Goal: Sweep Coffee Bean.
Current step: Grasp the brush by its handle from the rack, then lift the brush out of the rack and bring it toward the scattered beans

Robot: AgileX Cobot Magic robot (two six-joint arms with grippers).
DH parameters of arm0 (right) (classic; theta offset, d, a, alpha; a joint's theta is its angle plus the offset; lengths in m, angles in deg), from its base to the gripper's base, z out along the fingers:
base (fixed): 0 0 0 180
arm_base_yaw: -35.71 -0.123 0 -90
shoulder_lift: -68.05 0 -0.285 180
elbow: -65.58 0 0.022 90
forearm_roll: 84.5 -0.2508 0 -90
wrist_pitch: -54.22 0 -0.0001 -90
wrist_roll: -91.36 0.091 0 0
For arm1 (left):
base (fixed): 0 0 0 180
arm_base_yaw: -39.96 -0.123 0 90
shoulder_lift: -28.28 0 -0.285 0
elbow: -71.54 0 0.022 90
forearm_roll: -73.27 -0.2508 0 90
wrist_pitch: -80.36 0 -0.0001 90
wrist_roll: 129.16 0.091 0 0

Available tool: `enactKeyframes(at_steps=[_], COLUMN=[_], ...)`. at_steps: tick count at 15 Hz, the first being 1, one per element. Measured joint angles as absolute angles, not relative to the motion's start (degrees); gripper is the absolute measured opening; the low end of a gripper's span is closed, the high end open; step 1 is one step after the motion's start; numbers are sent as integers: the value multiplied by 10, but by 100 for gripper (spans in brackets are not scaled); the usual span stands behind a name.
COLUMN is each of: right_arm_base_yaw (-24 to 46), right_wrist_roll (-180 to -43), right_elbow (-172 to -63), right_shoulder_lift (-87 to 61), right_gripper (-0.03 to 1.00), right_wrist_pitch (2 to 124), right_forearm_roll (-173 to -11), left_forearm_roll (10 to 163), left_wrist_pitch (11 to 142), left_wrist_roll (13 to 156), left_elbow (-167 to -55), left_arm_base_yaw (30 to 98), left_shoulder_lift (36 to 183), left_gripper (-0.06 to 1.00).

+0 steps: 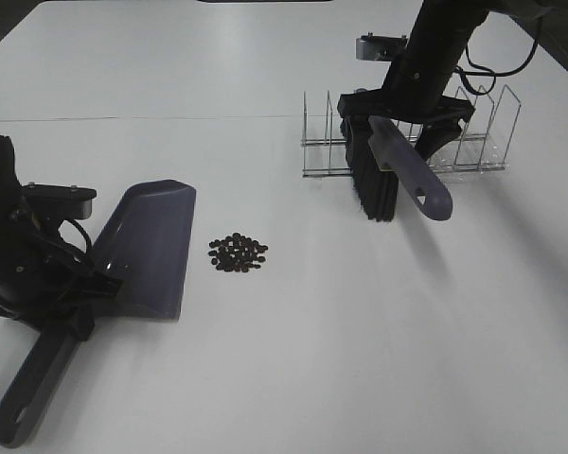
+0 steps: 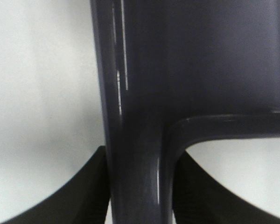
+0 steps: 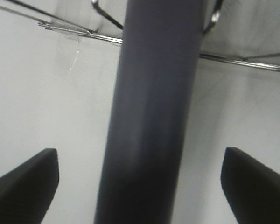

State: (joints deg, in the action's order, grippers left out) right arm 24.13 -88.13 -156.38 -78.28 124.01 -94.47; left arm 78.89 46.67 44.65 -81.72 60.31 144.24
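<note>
Left fingers [image 2: 84, 198] clamp dustpan [image 1: 151, 246] — coffee bean [image 1: 238, 253] beside.

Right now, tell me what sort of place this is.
Probably a robot test lab, not a home: two robot arms, a plain white table, a neat pile of coffee beans laid beside a dustpan, and a brush at a wire rack.

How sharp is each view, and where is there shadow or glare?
Exterior high view: sharp, evenly lit, coffee beans crisp, soft shadow beside the brush. Left wrist view: dustpan handle blurred, thin glare streaks. Right wrist view: brush handle out of focus.
</note>
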Motion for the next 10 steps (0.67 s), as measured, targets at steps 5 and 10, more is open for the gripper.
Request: enactKeyframes(at_steps=[5,10], right_arm_base_yaw=[241,241], right_wrist_roll=[-881,-876], right_elbow=[-1565,-1565], right_shoulder_lift=[-791,-791], right_gripper=[68,30], right_wrist_pitch=[1240,1241], right_forearm_roll=[-948,-945], left_forearm_roll=[788,788], left_wrist_pitch=[467,466], left_wrist_roll=[447,447], left_elbow=[-817,-817], left_arm_base_yaw=[603,603], left_shoulder_lift=[1442,1442], left_gripper=[35,35])
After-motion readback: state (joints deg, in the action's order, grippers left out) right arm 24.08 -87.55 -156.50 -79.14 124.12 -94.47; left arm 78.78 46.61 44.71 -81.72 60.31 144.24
